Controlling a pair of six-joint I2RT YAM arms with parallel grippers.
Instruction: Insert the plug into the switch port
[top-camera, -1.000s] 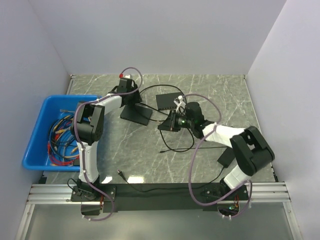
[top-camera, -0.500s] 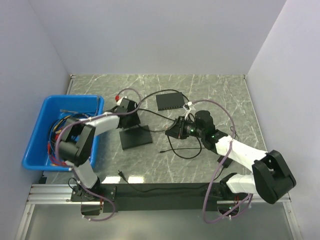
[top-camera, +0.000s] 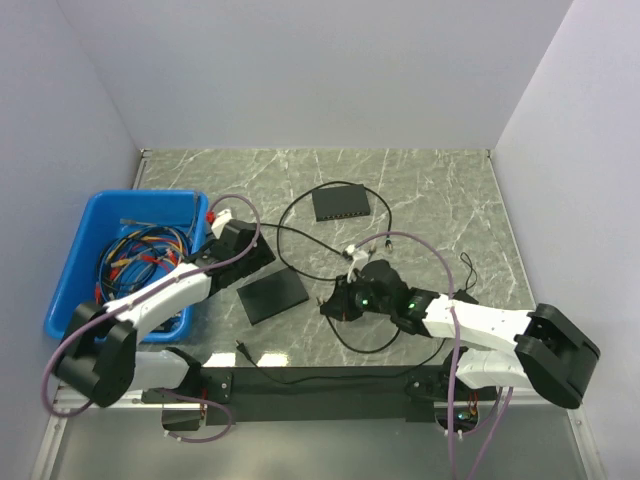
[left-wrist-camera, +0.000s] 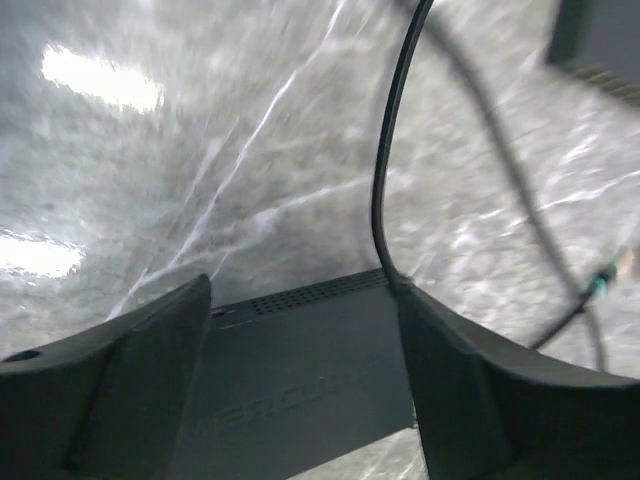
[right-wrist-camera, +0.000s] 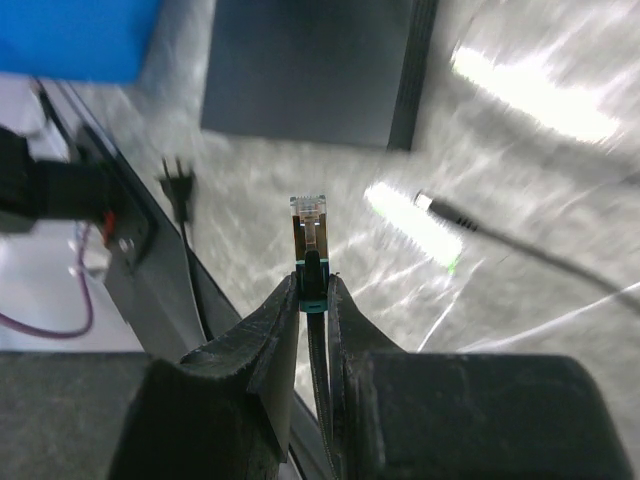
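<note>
Holding now: the right hand (right-wrist-camera: 312, 290) is pinching the plug (right-wrist-camera: 308, 215) by its teal boot (right-wrist-camera: 312, 304). Its fingers are drawn almost together and the clear connector tip is sticking out past them.
Plug position: it is hanging above the tabletop (top-camera: 430, 190) toward the near edge, with the flat black slab (top-camera: 272, 296) lying just to its left.
Port position: the switch port is sitting somewhere along an edge of the network switch (top-camera: 340, 203), well apart from the plug toward the back. No single socket is showing clearly.
Left hand: the left hand (left-wrist-camera: 300, 335) is standing wide and empty over the slab, and a black cable (left-wrist-camera: 385, 170) is running across between its fingers.
Doing it well: by my judgement, the right hand is needing to carry the plug across to the switch and turn it until the tip is facing the port row. The latch tab should be matching the socket's notch, and the push should be going straight along the socket's axis. The looping cable may be dragging, so slack is worth watching. The left hand could be bracing the switch against sliding.
Writing: raised letters on the slab are reading "MERCU" in the left wrist view, and the rest is too faint to read. Nothing else legible is showing.
</note>
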